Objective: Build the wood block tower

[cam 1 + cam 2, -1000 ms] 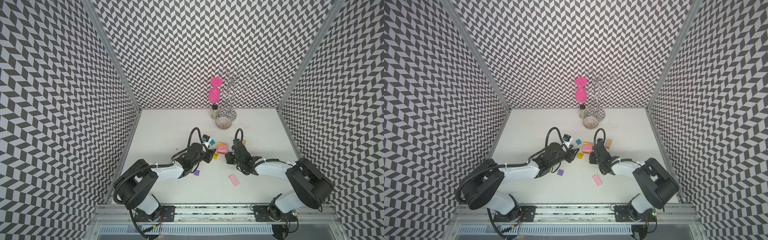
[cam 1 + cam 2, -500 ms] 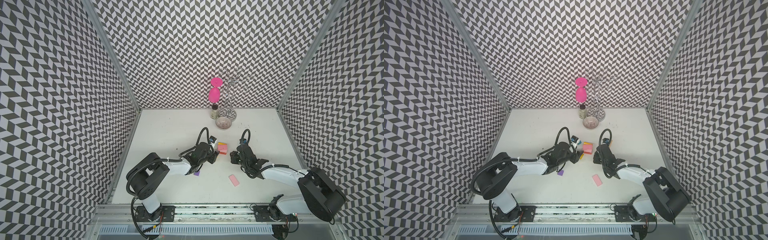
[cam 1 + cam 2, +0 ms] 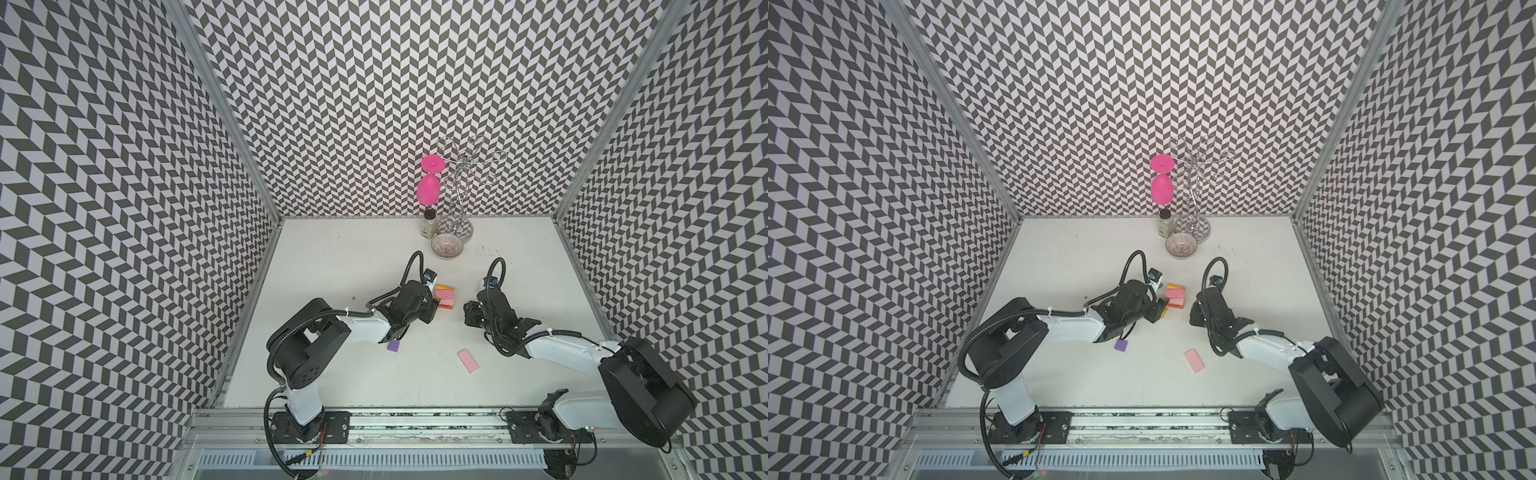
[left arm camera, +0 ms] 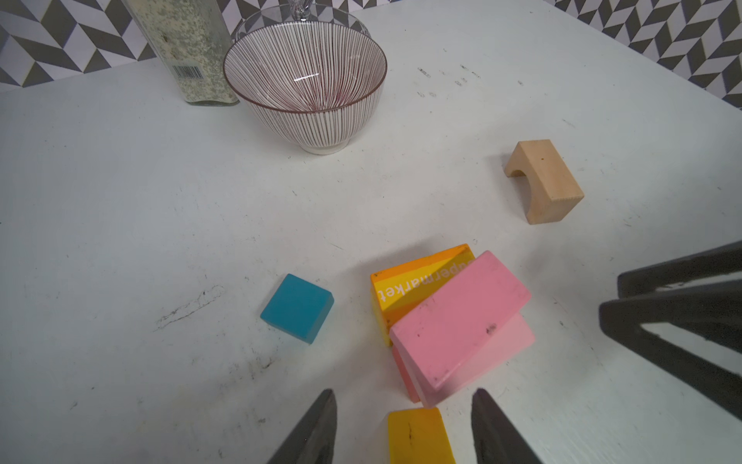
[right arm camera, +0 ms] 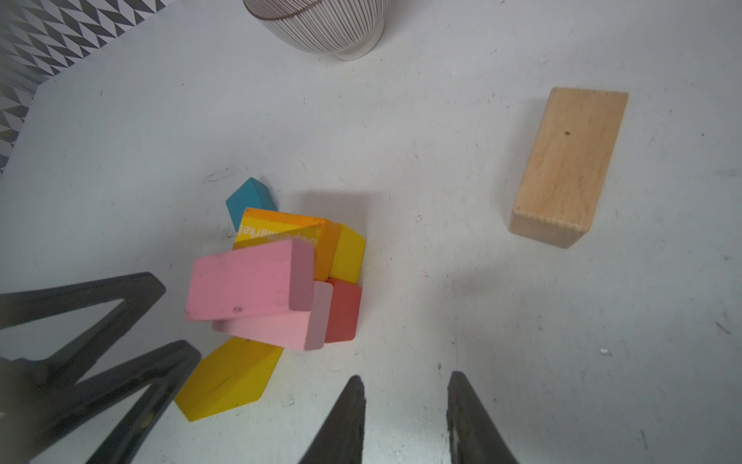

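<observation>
Left gripper (image 4: 403, 395): jaws apart, straddling a yellow block (image 4: 419, 436) with a gap on each side and gripping nothing. The block's near end is cut off by the frame edge. Right gripper (image 5: 405, 377): jaws parted narrowly over bare table (image 5: 522, 341), holding nothing. In both top views the wrists mask the fingertips of both. The tower (image 3: 445, 296) stands mid-table between the two grippers, just beyond the left one. Its pink top slab (image 4: 457, 317) lies skewed on a paler lower slab (image 4: 498, 353). The red block (image 5: 341, 311) under them shows only as a sliver in the left wrist view. Behind these a lettered block (image 4: 417, 277), orange and yellow, reads "upermarket" in white, the first letter covered by the top slab. How the lowest pieces meet cannot be made out. A teal block (image 4: 297, 307) lies just beside the tower, apart from it, and is half hidden behind the lettered block in the right wrist view. A plain wood arch block (image 4: 542, 180) lies well apart on the right arm's side; its cut-out is hidden in the right wrist view. A purple block (image 3: 394, 345) lies just beside the left forearm, and a pink loose slab (image 3: 468, 360) lies nearer the arm bases. Farther back stand a ribbed bowl (image 4: 321, 116) and a bottle (image 4: 188, 48), whose top is cut off and whose barcode digits are too small to read. A pink goblet (image 3: 430, 189) hangs inverted from a wire rack (image 3: 457, 195).
</observation>
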{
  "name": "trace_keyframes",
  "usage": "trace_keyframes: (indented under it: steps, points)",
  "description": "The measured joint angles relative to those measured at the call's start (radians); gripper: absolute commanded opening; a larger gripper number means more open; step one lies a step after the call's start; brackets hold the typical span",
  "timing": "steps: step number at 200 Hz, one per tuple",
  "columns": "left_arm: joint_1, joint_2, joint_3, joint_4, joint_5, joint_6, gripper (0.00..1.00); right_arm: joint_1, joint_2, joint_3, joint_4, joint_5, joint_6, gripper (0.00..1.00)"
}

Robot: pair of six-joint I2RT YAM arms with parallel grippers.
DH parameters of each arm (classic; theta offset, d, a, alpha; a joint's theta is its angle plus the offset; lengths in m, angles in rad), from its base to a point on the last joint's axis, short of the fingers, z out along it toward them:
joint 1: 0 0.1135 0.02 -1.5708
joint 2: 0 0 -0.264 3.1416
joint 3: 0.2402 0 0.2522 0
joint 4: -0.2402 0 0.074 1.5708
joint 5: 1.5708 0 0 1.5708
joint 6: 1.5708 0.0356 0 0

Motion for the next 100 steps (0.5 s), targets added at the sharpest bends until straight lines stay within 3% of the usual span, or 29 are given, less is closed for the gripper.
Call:
trace_keyframes:
  steps: [100]
  points:
    - [0.0, 0.008, 0.026, -0.037, -0.036, 0.0, 0.54, -0.014, 0.0, -0.011, 0.0, -0.016, -0.001, 0.35]
